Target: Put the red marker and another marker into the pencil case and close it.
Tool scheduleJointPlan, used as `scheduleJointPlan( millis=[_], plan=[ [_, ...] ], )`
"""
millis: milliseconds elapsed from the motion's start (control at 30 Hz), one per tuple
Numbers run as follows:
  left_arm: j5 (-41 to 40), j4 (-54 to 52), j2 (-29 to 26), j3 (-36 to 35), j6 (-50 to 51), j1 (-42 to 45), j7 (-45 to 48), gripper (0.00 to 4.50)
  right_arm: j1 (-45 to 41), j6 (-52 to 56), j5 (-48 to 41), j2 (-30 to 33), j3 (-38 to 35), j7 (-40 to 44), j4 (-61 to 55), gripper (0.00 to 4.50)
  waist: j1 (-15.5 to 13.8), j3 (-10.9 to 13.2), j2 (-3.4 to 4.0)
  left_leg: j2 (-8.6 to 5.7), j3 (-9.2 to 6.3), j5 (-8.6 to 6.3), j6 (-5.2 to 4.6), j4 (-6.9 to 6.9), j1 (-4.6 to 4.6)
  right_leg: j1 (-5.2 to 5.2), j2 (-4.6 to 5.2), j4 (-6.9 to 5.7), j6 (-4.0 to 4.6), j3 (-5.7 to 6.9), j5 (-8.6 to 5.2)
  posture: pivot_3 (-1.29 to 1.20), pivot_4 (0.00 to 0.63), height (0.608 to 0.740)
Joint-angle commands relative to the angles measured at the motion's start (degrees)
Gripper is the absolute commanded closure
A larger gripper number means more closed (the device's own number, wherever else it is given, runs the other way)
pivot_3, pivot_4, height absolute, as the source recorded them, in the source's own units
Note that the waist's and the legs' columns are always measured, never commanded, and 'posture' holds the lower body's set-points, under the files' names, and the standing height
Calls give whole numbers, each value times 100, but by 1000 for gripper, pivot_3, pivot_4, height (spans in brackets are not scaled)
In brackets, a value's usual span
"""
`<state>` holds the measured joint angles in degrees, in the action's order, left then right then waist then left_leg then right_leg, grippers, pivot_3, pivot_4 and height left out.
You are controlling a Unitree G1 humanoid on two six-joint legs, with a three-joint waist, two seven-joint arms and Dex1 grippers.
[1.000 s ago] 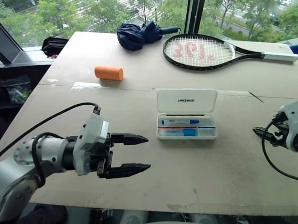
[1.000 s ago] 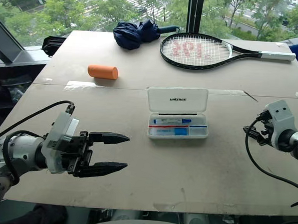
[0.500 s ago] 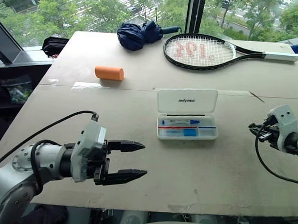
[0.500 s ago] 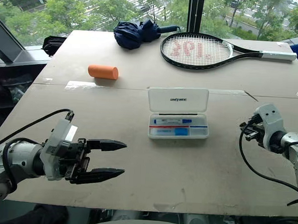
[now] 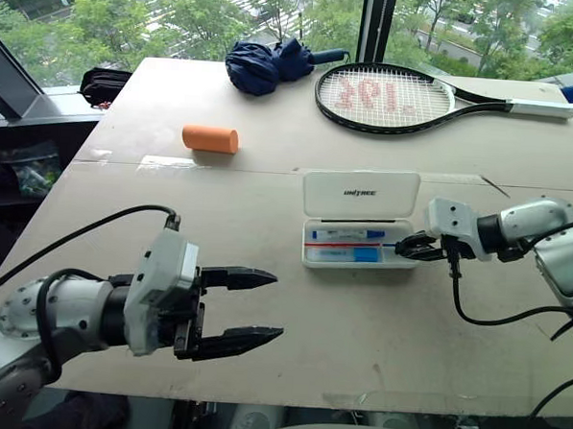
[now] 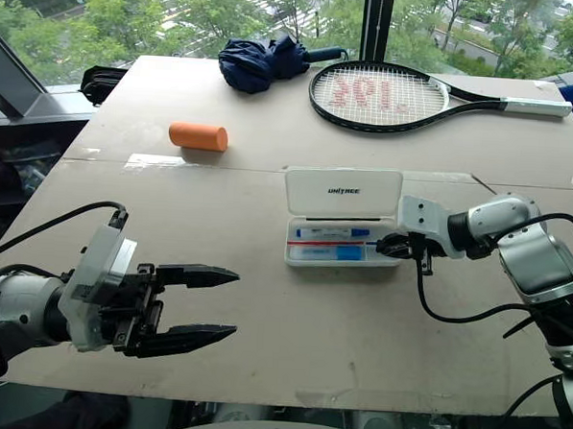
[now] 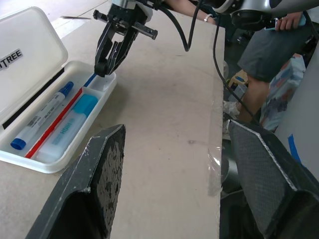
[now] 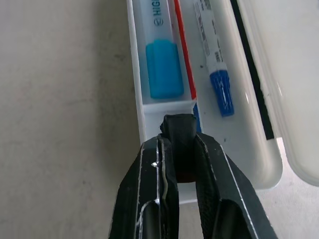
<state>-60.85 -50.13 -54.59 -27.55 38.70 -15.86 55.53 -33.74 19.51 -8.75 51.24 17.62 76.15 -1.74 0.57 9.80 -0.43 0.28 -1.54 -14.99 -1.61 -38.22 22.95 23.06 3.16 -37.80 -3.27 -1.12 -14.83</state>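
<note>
From the head cameras I see the pencil case [image 5: 360,223] lying open near the middle of the table [image 5: 262,309], its white lid [image 5: 361,195] standing up at the back and the tray facing me. The right gripper [image 5: 404,248] reaches in from the right, its tips at the tray's right end. The left gripper [image 5: 267,308] hovers over the near left part of the table, well apart from the case, fingers spread with nothing between them. Farther back lie an orange cylinder [image 5: 210,139], a folded navy umbrella [image 5: 270,64] and a tennis racket [image 5: 398,97].

In the left wrist view the tray holds a blue-capped marker and a pale blue highlighter [image 7: 71,127] side by side, a thin red strip along the divider between them — the right gripper's tips point down at the small end compartment [image 7: 101,84].

The right wrist view looks straight down its own fingers [image 8: 154,199]: they are drawn together at the tips over that end compartment, but whether they pinch anything I cannot tell.
</note>
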Motion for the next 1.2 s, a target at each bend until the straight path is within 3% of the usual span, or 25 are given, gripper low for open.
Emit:
scheduleJointPlan(
  millis=[33,133,300,333,433,533,633,667,833,933,1000,1067,1200],
  plan=[
    [-229,-378,14,-379,-41,-309,-72,1206,-251,-211,114,-12,92,362,220,4472,6,0,0,1,-1,0,0,0,0,0,0,-1,1,1,0,0,150,730],
    [-269,-474,44,-528,-103,-548,-79,1206,-345,-349,211,-128,195,481,464,4472,12,0,1,3,-2,0,0,0,-5,0,-2,-5,4,1,-1,0,150,730],
    [-193,-526,125,-741,-229,-899,43,1206,-376,-621,282,-326,91,386,619,2150,10,0,2,2,1,0,0,0,-6,0,-3,-7,9,0,-4,0,150,730],
    [-180,-542,143,-777,-251,-966,71,1206,-352,-569,210,-309,32,427,564,1859,7,0,2,2,1,0,0,0,-5,0,-3,-6,8,1,-3,0,150,730],
    [-134,-570,189,-851,-337,-1137,136,1206,-263,45,-370,-221,-372,548,285,1859,-1,1,2,1,-1,0,0,0,-4,0,-2,-5,7,1,-3,0,150,730],
    [-116,-635,255,-918,-421,-1283,120,1206,-371,1119,-807,-112,-828,366,371,2799,-7,1,2,1,0,0,0,-1,-3,-1,-1,-6,11,0,-4,0,150,730],
    [-117,-727,332,-1010,-483,-1456,87,1206,-688,1762,-877,71,-1065,268,976,4272,-1,1,2,0,1,-1,-1,-1,-4,-1,2,-5,22,-1,-10,0,150,730],
    [-122,-765,362,-1040,-505,-1510,62,1206,-991,1844,-724,22,-1056,52,1425,4427,6,1,2,0,4,-1,-1,-1,-5,-1,2,-5,23,-3,-11,0,150,730],
    [-153,-853,410,-1088,-589,-1628,-60,1206,-2721,1765,-1,-985,-910,-1407,3997,4427,93,3,7,4,19,0,0,3,-13,3,-6,-7,27,-18,-11,0,150,730],
    [-215,-858,402,-1156,-598,-1645,-119,1206,-3435,1335,195,-1615,-880,-1552,5192,4427,155,5,10,5,20,0,1,11,-13,8,-10,-8,27,-19,-10,0,150,730],
    [-256,-858,388,-1220,-594,-1670,-135,1206,-3769,1053,308,-1930,-846,-1362,5783,4427,163,6,12,4,17,1,2,17,-5,14,-11,-7,9,-17,0,0,150,730],
    [-305,-891,393,-1318,-594,-1740,-149,1206,-3959,914,390,-2160,-631,-560,6031,4427,154,9,15,2,15,1,3,21,4,19,-8,-2,7,-14,0,0,150,730],
    [-418,-964,425,-1478,-600,-1880,-260,1206,-3835,799,492,-2086,-104,1134,5491,4427,136,12,20,-3,4,3,6,8,53,56,0,-1,4,-3,3,0,150,730]
  ],
)
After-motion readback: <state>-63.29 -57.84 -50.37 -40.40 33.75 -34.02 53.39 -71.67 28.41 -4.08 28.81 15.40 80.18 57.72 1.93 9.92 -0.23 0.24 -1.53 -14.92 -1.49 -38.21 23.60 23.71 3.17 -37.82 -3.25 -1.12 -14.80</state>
